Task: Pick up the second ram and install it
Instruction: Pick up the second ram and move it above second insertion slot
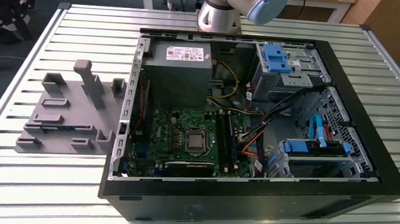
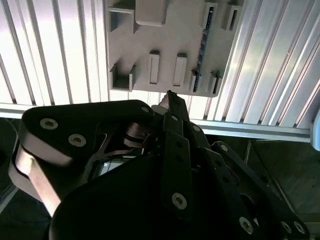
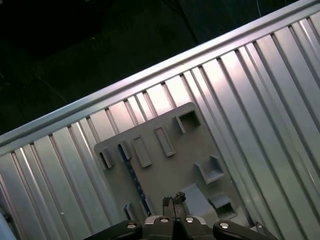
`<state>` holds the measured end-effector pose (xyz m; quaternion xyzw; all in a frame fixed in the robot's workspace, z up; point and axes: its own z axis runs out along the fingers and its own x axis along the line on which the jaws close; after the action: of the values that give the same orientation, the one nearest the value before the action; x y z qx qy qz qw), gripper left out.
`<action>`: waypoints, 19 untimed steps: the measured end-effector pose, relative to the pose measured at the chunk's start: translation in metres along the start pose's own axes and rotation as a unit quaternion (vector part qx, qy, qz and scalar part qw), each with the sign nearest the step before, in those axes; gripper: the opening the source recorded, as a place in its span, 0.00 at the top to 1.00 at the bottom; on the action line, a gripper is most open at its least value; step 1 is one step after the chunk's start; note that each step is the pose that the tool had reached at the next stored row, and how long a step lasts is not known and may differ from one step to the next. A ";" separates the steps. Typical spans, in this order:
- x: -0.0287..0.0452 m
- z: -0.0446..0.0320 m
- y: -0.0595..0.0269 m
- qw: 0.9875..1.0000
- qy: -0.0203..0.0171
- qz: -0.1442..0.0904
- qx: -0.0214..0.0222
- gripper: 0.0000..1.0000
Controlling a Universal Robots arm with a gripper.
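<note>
Gripper [image 3: 173,201], fingers pressed together and empty, hovers high, off to the side of the grey fixture block [image 1: 60,121] at the exterior view's left, where we see the second ram [image 3: 131,172] on edge, lying lengthwise well below and away from the fingertips.

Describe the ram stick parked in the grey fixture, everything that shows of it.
In the second wrist view the ram stick is seen nearly edge-on: a slim, long, flat, dark board with a blue strip along it. It stands on its long edge in the grey fixture block, along one side of the block, with small grey posts by its ends. Only the fixture touches it. The pincer is apart from it. Its chips and contacts cannot be made out.
</note>
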<state>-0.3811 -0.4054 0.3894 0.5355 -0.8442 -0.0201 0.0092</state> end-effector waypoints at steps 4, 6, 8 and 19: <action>0.0004 0.0000 0.0006 1.000 0.001 -0.024 0.000 0.89; 0.0006 0.0000 0.0010 0.999 0.002 -0.035 0.000 0.89; 0.0008 0.0000 0.0012 0.999 0.002 -0.049 0.000 0.89; 0.0042 0.0007 0.0081 0.996 0.004 -0.094 0.000 0.89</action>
<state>-0.3903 -0.4058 0.3890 0.6127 -0.7900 -0.0188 0.0107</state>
